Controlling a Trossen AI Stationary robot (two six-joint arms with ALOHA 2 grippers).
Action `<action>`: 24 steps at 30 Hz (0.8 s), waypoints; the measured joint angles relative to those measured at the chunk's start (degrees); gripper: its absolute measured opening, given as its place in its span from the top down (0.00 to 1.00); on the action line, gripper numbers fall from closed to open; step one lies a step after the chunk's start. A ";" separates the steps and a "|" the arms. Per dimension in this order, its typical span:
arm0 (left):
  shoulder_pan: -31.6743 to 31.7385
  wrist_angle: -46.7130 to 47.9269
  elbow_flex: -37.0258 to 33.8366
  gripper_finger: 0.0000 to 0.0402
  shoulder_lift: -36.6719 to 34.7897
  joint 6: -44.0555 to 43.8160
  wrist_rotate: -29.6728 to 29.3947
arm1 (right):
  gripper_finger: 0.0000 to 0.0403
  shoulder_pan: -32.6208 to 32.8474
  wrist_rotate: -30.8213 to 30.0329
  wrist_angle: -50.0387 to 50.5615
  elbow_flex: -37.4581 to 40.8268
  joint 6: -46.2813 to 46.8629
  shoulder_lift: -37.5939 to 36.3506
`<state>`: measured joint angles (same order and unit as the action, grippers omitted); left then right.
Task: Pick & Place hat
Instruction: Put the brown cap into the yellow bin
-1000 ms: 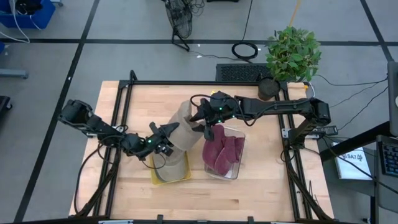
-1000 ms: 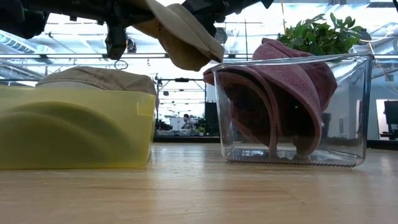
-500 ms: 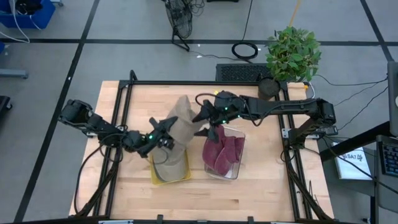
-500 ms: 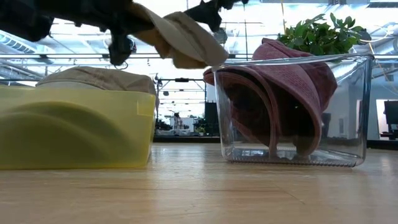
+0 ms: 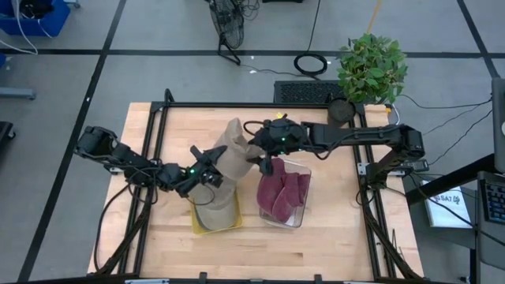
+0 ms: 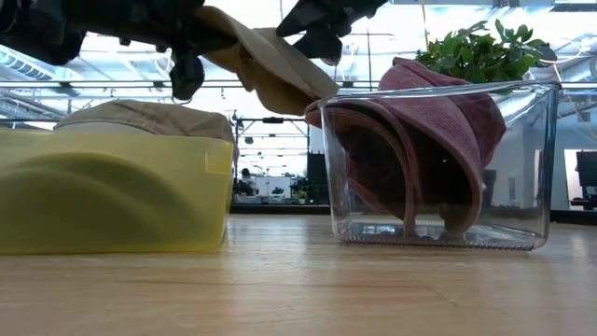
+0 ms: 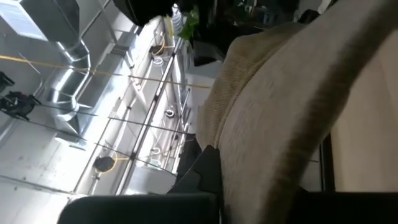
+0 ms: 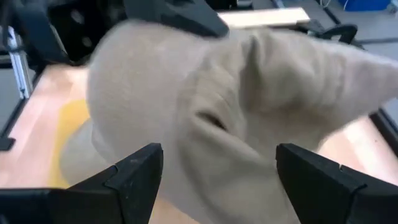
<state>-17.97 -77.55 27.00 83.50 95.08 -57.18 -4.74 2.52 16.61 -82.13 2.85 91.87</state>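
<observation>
A tan hat hangs in the air above the yellow bin. A second tan hat lies inside that bin. My left gripper is shut on the raised hat's left side. My right gripper is open at the hat's right end, one finger on either side of the cloth. To the right of the yellow bin stands a clear bin holding maroon hats. My left gripper holds the tan hat by the part nearest the table's left side, coming at it from the left, roughly level. The hat is lifted clear and droops rightward past the fingers. My right gripper stands open at the hat's right end; I cannot tell whether it touches the cloth.
The two bins sit side by side at mid-table, with bare wood near the front edge. A potted plant stands at the far right corner. A black frame borders the table.
The left gripper has carried the hat slightly toward the far edge. The hat's free right end rose and flattened, then drooped again. The right gripper has shifted a little back and forth at the hat's right end.
</observation>
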 joint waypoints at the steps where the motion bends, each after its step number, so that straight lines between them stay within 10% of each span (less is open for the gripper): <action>1: 0.04 0.42 0.00 0.97 0.00 -0.69 -0.03 | 0.28 0.03 -0.52 -0.65 0.00 -0.23 -0.03; 16: 0.91 0.78 0.00 0.97 0.00 -2.13 2.22 | 0.30 -0.53 -0.71 -2.13 0.00 -0.71 2.25; 24: 0.91 1.18 -0.11 0.97 0.02 -2.31 1.64 | 0.63 -0.49 1.93 -6.41 0.00 -8.09 4.29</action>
<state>-17.06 -76.37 26.89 83.53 92.77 -55.54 -5.23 4.45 10.19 -82.13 -5.24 96.16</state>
